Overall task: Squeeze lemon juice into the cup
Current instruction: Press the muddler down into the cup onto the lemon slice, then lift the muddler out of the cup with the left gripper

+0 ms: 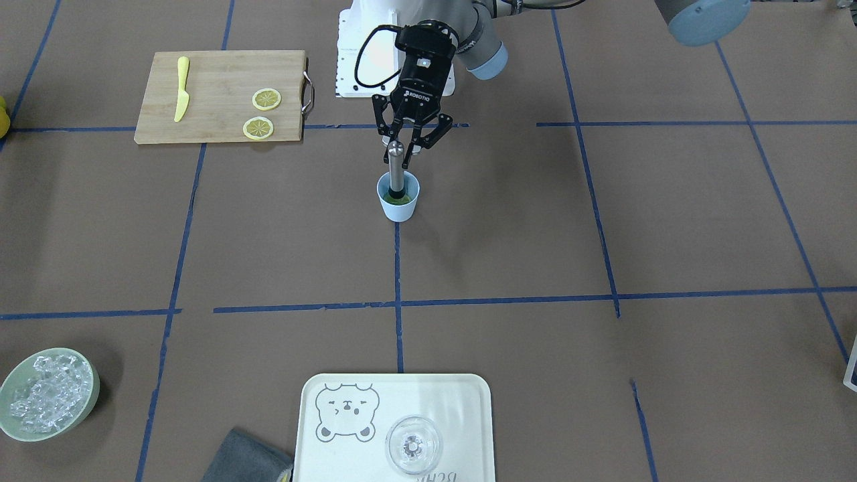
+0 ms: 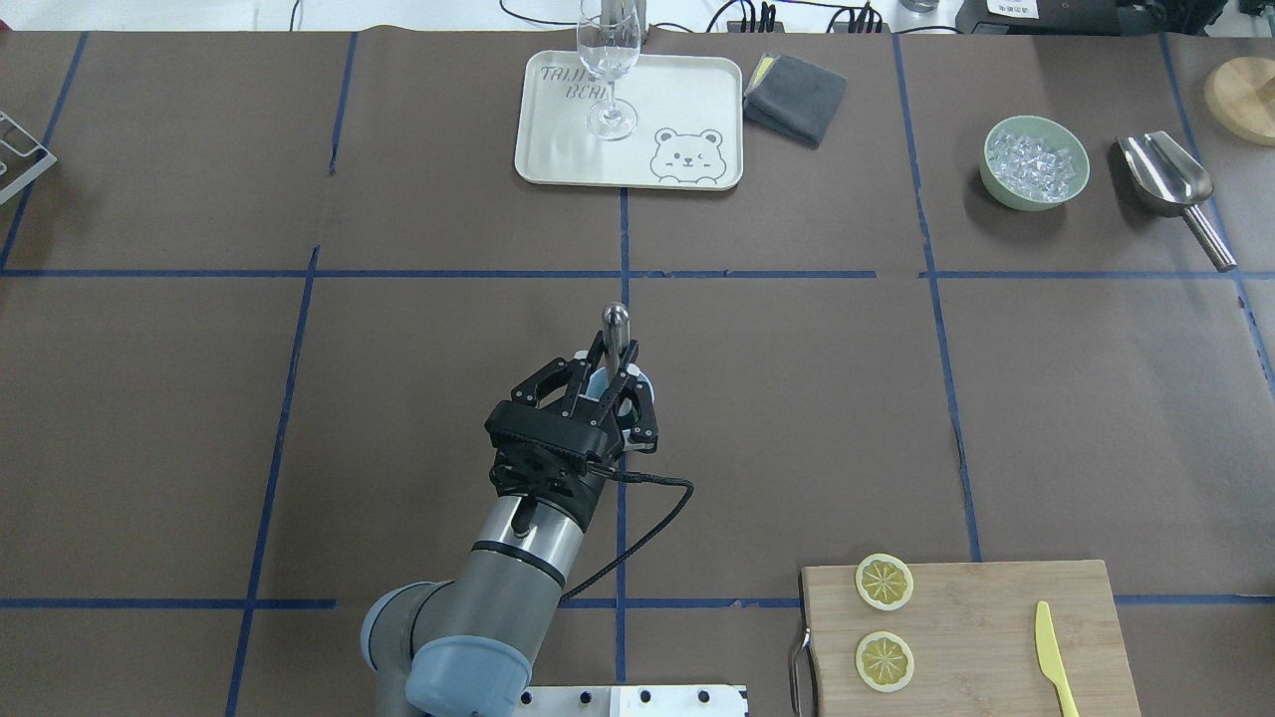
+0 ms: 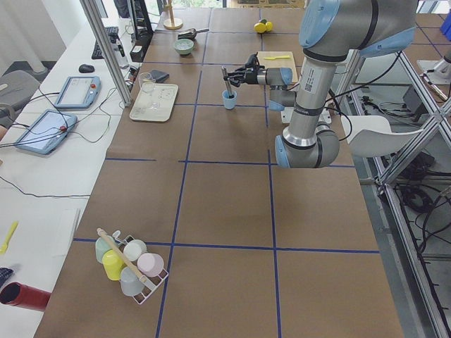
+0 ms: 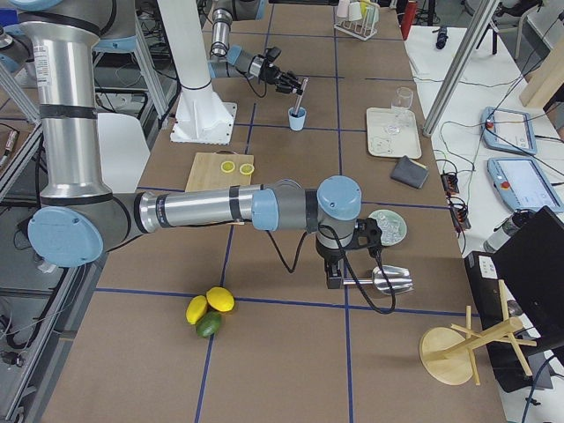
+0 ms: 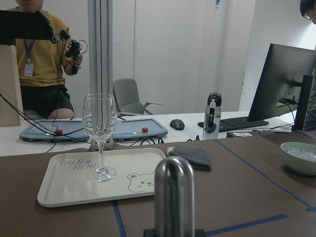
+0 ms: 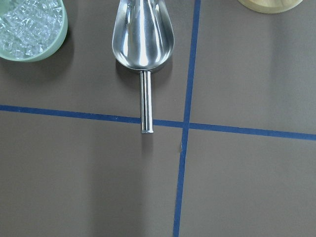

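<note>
The light blue cup (image 1: 398, 204) stands at mid-table with a metal muddler (image 1: 396, 167) upright in it. Something yellow-green, seemingly a lemon slice (image 1: 404, 199), lies at the cup's bottom under the muddler's foot. My left gripper (image 1: 400, 154) reaches over from the robot's side and is shut on the muddler's upper shaft (image 2: 616, 329). Two more lemon slices (image 1: 266, 99) (image 1: 258, 128) lie on the wooden board (image 1: 214, 80). My right gripper (image 4: 339, 273) hovers over a steel scoop (image 6: 143, 34) far from the cup; it is open.
A yellow knife (image 1: 181, 89) lies on the board. A cream tray (image 1: 462, 402) holds a clear wine glass (image 1: 413, 445), with a grey cloth (image 2: 794, 98) beside it. A green bowl of ice (image 1: 47, 395) sits next to the scoop.
</note>
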You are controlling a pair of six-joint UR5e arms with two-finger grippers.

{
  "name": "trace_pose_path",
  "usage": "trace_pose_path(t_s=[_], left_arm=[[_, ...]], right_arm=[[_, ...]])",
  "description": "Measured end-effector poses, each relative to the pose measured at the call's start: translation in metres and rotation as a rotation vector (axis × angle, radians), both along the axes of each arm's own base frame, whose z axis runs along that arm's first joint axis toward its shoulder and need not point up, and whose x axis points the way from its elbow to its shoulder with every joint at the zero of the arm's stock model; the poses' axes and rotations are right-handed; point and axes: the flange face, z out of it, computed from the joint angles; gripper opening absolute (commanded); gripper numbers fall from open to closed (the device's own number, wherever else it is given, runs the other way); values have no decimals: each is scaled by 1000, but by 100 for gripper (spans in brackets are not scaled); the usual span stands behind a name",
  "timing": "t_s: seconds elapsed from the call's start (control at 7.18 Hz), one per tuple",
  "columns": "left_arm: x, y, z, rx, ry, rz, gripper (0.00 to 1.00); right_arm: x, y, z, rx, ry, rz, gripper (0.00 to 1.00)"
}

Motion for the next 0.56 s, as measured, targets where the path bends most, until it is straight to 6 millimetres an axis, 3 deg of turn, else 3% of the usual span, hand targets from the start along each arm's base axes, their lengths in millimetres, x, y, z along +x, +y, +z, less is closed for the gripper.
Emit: trace_pose_path(t_s=[0.28,0.56], left_arm=[[-33,2,-26,42,25,-5,0],[-87,6,-57,135,55,-29,0]], right_arm=[[0,-1,-4,7,0,1,100],[0,-2,-7,14,0,1,100]])
